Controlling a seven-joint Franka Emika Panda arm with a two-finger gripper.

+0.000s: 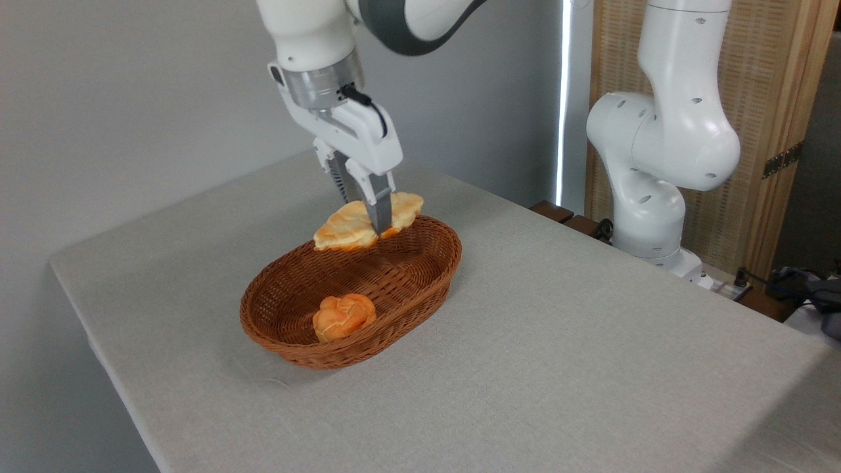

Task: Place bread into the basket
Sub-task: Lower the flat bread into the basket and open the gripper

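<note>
Now the bread [358,225] hangs above the basket [276,332].
From the left: 1 orange roll [343,316] lies in the basket's near end; over the far end, the gripper [372,222] pinches the bread mid-length, clear of the rim; the arm's base [647,217] stands right.
</note>
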